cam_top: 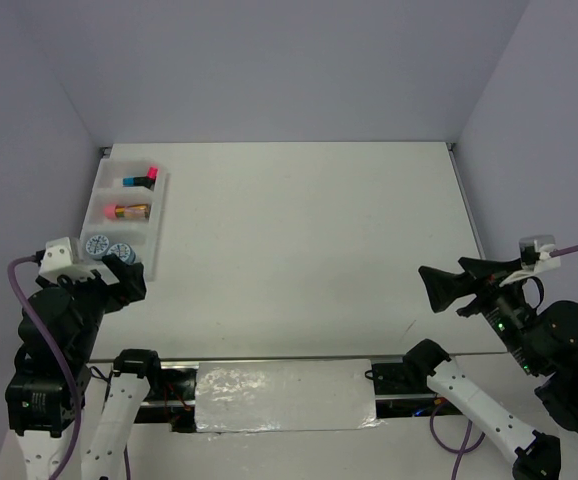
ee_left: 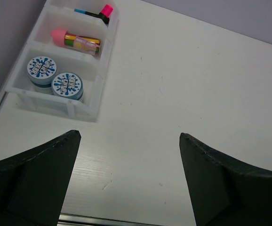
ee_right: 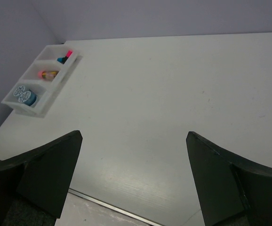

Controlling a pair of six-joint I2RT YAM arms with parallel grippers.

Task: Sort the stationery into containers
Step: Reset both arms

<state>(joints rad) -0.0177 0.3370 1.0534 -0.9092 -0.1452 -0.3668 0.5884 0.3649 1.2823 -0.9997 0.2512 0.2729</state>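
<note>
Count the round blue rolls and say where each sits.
2. Both lie side by side in the tray's nearest compartment: one roll toward the wall, the other toward the open table. None looks hidden.

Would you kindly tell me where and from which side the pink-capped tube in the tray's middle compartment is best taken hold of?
Probably the tan body of the pink-capped tube, mid-length, from straight above: it lies flat along its compartment, and the tray walls block any sideways approach.
</note>
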